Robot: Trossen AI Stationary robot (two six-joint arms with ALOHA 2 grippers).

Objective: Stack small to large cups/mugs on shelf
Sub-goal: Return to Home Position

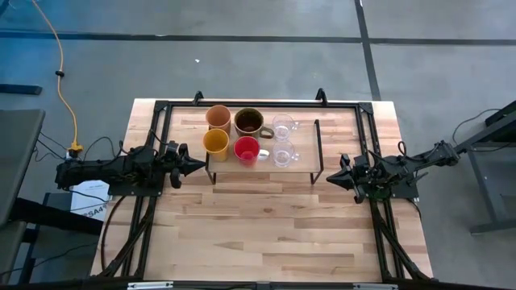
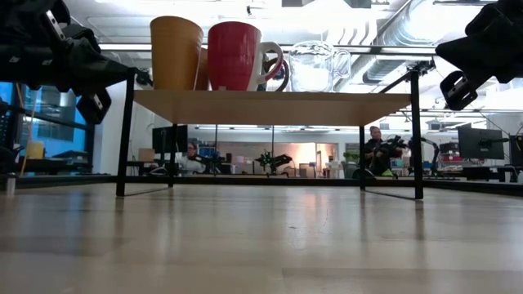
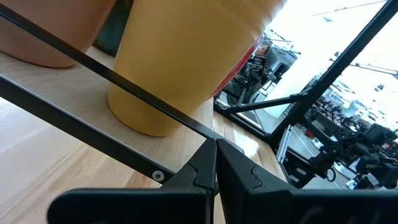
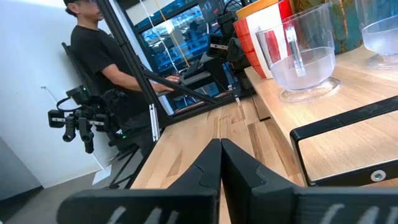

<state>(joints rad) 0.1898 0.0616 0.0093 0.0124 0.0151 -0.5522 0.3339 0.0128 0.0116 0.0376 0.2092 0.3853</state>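
**Shelf** (image 1: pixel 305 143): standing on the worktop (image 1: pixel 266 234) toward its far side and carrying six cups in two rows of three over its left part.

- Far row, left to right: peach tumbler (image 1: pixel 218 118), brown handled mug (image 1: pixel 248 122), clear glass mug (image 1: pixel 283 126).
- Near row, left to right: yellow-orange cup (image 1: pixel 215 142), red-pink cup (image 1: pixel 247 150), second clear glass mug (image 1: pixel 282 154).
- All six are standing upright and close together.

**Left pincer** (image 1: pixel 196 167): hovering just beside the shelf's near-left corner and pointing at it. Its fingers (image 3: pixel 186 180) are pressing tip to tip and gripping nothing.

**Right pincer** (image 1: pixel 332 178): hovering just off the shelf's near-right corner. Its fingers (image 4: pixel 255 174) are likewise meeting and carrying nothing.

**Status:** placing is looking complete. Both arms appear to be at rest already.

**Hazards, as judged:**

- Both pincers are sitting at about shelf-top height, close to the thin black frame. A sweep inward would be striking a leg and jolting the light rack.
- The tall yellow-orange cup, nearest the left pincer, would likely be toppling first and taking the red-pink cup with it.
- The second clear glass mug is standing near the front edge, so a shove there risks sliding it off and breaking it.
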